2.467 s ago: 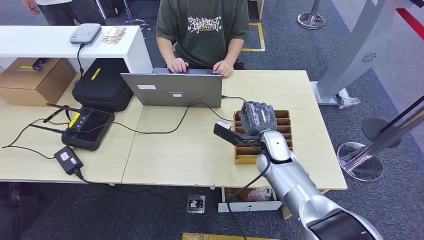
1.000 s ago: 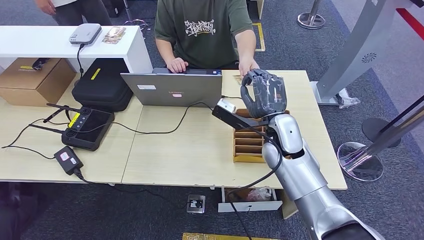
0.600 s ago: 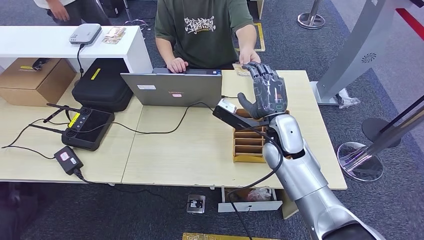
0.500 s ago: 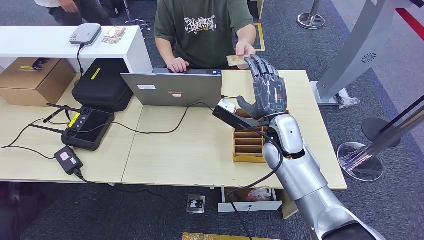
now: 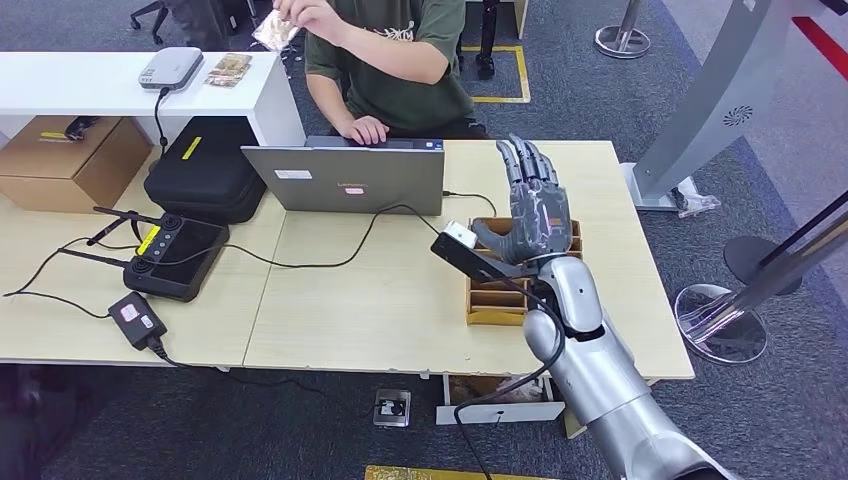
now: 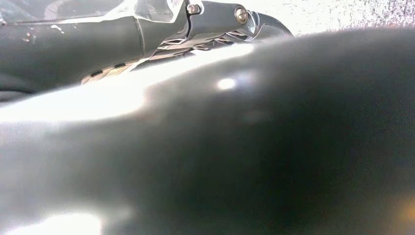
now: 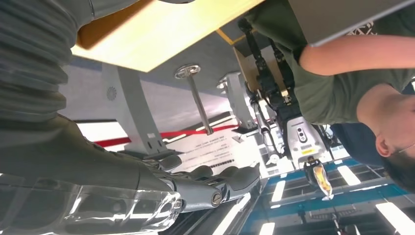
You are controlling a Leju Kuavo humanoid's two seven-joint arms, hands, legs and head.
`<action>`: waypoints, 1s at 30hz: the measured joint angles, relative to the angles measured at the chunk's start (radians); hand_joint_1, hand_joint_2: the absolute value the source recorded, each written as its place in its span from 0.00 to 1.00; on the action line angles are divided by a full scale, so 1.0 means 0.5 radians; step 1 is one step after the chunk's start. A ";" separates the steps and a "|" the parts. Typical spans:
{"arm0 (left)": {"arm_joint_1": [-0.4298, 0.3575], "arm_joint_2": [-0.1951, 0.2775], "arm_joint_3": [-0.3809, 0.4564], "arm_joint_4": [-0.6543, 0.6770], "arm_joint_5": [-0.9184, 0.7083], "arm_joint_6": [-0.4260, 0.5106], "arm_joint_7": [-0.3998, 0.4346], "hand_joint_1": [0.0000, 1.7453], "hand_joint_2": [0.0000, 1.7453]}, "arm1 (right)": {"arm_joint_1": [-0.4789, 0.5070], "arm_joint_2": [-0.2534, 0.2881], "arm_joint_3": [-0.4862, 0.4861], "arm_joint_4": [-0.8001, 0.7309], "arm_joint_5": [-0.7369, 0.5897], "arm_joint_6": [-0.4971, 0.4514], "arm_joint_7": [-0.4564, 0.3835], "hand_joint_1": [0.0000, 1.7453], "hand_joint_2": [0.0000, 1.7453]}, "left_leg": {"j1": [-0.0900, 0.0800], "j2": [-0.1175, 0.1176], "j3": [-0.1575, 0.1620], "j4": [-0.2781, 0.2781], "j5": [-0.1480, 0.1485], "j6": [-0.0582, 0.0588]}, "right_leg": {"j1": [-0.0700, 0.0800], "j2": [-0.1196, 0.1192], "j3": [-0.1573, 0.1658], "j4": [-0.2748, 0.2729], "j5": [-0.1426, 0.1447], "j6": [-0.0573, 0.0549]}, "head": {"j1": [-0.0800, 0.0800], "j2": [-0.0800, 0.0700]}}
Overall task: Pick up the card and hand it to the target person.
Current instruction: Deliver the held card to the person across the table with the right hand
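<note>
The right hand (image 5: pixel 535 210) is raised above the table (image 5: pixel 400 300), fingers (image 5: pixel 524 160) straight and spread, holding nothing. Just below it on the table's right part sits a brown slotted box (image 5: pixel 497 295). To its far left, a person (image 5: pixel 400 60) in a green shirt sits behind an open laptop (image 5: pixel 345 178), one hand on the keyboard, the other lifted high and holding the card (image 5: pixel 272 30). The state of the left hand cannot be told from the blurred left wrist view.

Office, laptop (image 5: pixel 345 178) on desk (image 5: pixel 380 290)
</note>
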 joint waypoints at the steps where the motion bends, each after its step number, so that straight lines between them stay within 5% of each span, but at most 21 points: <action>1: 0.000 0.000 0.000 0.000 0.000 0.001 0.000 0.00 0.00 | 0.035 -0.001 0.000 -0.001 -0.025 -0.031 -0.020 0.00 1.00 | 0.000 0.000 0.000 0.000 0.000 0.000 | 0.000 0.000 0.000 0.000 0.000 0.000 | 0.000 0.000; 8: 0.001 0.000 0.000 0.000 0.008 -0.003 -0.002 0.00 0.00 | 0.341 -0.001 -0.044 -0.185 -0.740 -0.064 -0.438 0.00 1.00 | 0.000 -0.001 -0.001 0.000 0.000 0.000 | 0.000 0.000 0.000 0.000 0.000 0.000 | 0.000 0.000; 18: 0.005 0.003 0.000 0.000 0.010 -0.038 0.031 0.00 0.00 | 0.641 0.002 -0.151 -0.477 -1.267 -0.017 -0.757 0.00 1.00 | 0.000 -0.001 0.000 0.000 0.000 0.000 | 0.000 -0.002 0.000 0.000 0.000 0.000 | 0.000 0.000; 30: 0.006 0.004 0.000 0.000 -0.013 -0.089 0.054 0.00 0.00 | 0.983 0.065 -0.207 -0.570 -1.367 -0.082 -0.849 0.00 1.00 | 0.000 0.000 0.000 -0.001 -0.001 -0.001 | 0.000 -0.001 -0.001 0.000 -0.001 -0.001 | 0.000 0.000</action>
